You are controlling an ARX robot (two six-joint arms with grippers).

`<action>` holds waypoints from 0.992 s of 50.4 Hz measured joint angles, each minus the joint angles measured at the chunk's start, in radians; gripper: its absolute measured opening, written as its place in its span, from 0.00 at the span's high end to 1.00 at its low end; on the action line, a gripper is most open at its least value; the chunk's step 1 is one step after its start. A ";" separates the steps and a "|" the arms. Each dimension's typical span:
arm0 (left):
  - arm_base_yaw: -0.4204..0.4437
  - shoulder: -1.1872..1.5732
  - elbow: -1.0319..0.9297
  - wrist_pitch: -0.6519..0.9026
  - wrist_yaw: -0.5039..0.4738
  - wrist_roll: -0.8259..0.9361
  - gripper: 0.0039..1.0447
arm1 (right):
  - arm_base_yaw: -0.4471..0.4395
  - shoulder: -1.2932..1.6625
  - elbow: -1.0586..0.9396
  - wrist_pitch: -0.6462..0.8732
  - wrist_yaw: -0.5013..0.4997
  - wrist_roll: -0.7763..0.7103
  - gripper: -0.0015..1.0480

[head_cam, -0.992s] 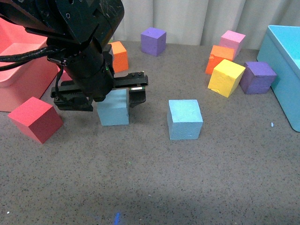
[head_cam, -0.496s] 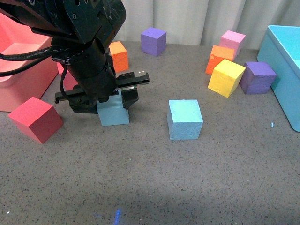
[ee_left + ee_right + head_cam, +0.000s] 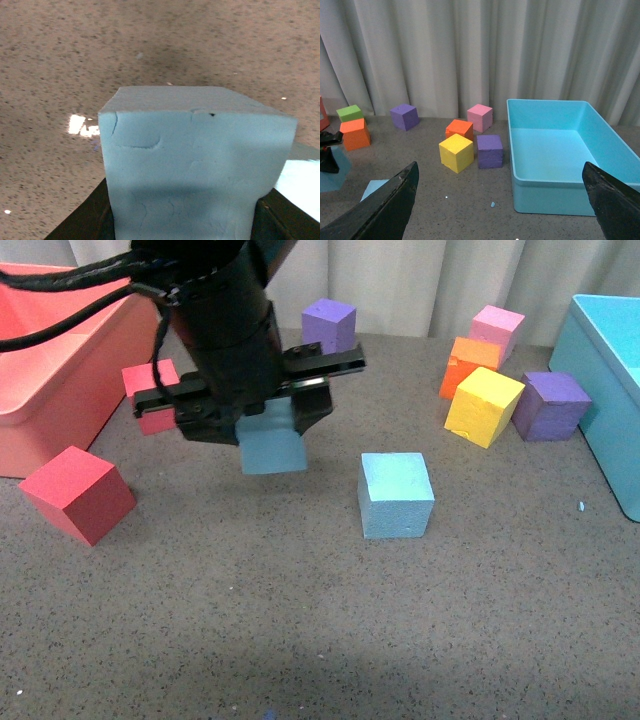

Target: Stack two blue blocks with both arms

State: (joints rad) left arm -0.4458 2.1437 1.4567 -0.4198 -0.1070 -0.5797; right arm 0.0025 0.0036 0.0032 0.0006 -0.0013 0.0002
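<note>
Holding first blue block (image 3: 275, 452) clenched in left gripper (image 3: 260, 426); I should centre it over second blue block (image 3: 396, 495) at 4 o'clock, then lower squarely.

Count in view: two blue blocks (image 3: 272, 448) (image 3: 396, 495), two purple cubes (image 3: 328, 325) (image 3: 550, 405), two orange cubes (image 3: 355, 135) (image 3: 460, 129), two red cubes (image 3: 75, 493) (image 3: 148, 378), one yellow cube (image 3: 483, 405), one pink cube (image 3: 497, 332), one green cube (image 3: 349, 112). Bins: two, one light-blue bin (image 3: 605, 400) and one pink bin (image 3: 70, 390). Arms: one black arm (image 3: 225, 330) seen in the front view.
</note>
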 joint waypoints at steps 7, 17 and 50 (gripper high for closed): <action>-0.054 0.000 0.054 -0.039 -0.023 -0.052 0.56 | 0.000 0.000 0.000 0.000 0.000 0.000 0.09; -0.115 0.005 0.129 -0.084 -0.032 -0.119 0.56 | 0.000 0.000 0.000 0.000 0.000 0.000 0.09; -0.203 0.140 0.317 -0.229 -0.032 -0.279 0.57 | 0.000 0.000 0.000 0.000 0.000 0.000 0.09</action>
State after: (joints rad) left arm -0.6487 2.2833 1.7733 -0.6487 -0.1394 -0.8589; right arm 0.0025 0.0036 0.0032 0.0006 -0.0013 0.0002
